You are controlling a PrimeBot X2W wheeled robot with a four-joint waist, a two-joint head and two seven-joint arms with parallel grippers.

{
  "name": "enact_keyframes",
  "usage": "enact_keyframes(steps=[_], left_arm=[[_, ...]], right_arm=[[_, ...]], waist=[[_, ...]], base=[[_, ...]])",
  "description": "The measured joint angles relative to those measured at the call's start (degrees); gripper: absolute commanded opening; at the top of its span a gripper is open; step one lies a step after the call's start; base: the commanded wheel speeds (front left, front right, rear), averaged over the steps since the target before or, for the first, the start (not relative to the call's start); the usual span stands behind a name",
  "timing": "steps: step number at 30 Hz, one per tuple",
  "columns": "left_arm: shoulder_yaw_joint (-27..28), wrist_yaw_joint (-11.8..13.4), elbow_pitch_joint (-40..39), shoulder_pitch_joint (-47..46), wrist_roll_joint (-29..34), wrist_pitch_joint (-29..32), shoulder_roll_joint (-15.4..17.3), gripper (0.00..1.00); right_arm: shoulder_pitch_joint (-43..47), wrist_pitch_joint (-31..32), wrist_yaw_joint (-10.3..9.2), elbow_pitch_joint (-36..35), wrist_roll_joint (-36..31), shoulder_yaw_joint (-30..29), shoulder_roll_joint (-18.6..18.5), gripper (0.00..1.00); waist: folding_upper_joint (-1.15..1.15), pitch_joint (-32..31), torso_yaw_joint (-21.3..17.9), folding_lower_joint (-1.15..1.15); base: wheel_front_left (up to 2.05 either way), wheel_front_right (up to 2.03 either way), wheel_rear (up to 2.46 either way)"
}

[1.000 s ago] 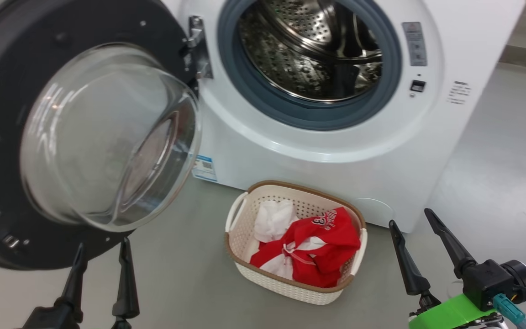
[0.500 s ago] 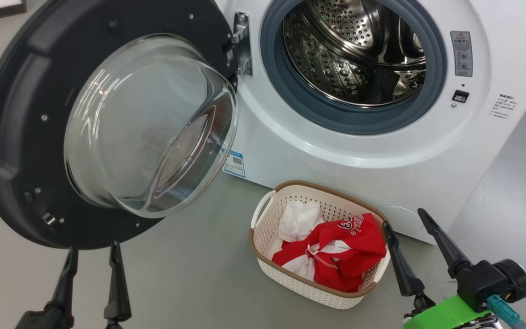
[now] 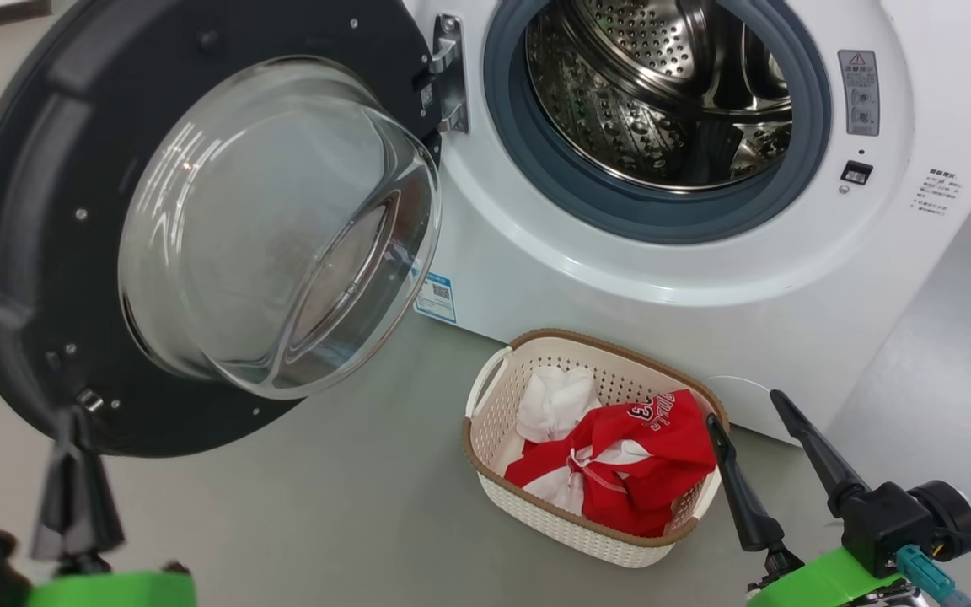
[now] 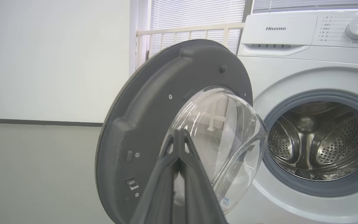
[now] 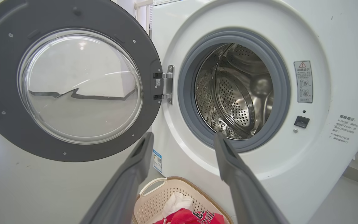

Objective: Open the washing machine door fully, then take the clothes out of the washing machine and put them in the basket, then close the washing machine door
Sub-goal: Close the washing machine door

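The washing machine door (image 3: pixel 22 253) hangs wide open at the left, its glass bowl (image 3: pixel 283 228) bulging toward me. Beside it the white washing machine (image 3: pixel 620 287) shows a bare steel drum (image 3: pixel 654 93). On the floor in front stands the basket (image 3: pixel 485 413), holding the red and white clothes (image 3: pixel 620 455). My left gripper (image 3: pixel 66 417) is at the lower left just under the door's rim, blurred. In the left wrist view that left gripper (image 4: pixel 179 132) is shut on nothing, in front of the glass bowl (image 4: pixel 228 140). My right gripper (image 3: pixel 743 409) stands open beside the basket's right end.
Grey floor (image 3: pixel 325 506) spreads around the basket and under the door. In the right wrist view the open right gripper (image 5: pixel 183 137) points at the drum opening (image 5: pixel 238 93), above the basket (image 5: pixel 154 193). A pale railing (image 4: pixel 185 31) and window blinds stand behind the door.
The head camera shifted at first, then held. My left gripper has shut its fingers, turned and moved left under the door's rim. The right gripper, basket and door stay put.
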Motion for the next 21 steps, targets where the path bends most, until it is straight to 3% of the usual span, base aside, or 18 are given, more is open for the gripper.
enact_keyframes(steps=[2, 7, 13, 21], left_arm=[[1.69, -0.12, 1.37, -2.43, -1.65, -0.48, 0.29, 0.00], [5.73, -3.27, 5.70, -9.84, -10.81, -1.04, -0.41, 0.00], [10.62, -5.14, 15.00, -21.11, -16.86, -1.38, 2.08, 0.00], [18.01, -5.64, 27.44, -35.73, -28.81, 6.10, 5.99, 0.00]], right_arm=[[0.06, 0.00, 0.00, 0.46, 0.02, 0.20, 0.01, 1.00], [0.16, 0.00, 0.00, 0.82, 0.09, 0.20, 0.01, 1.00], [0.18, 0.00, 0.00, 1.36, 0.62, 0.53, 0.07, 1.00], [0.18, 0.00, 0.00, 1.40, 0.62, 0.35, -0.15, 1.00]], waist=[[0.00, -0.43, 0.14, 0.00], [0.00, -1.25, 0.62, 0.00], [0.00, -1.92, 0.27, 0.00], [0.00, -1.32, -1.55, 0.00]], base=[[0.00, 0.00, 0.00], [0.00, 0.00, 0.00], [0.00, 0.00, 0.00], [0.00, 0.00, 0.00]])
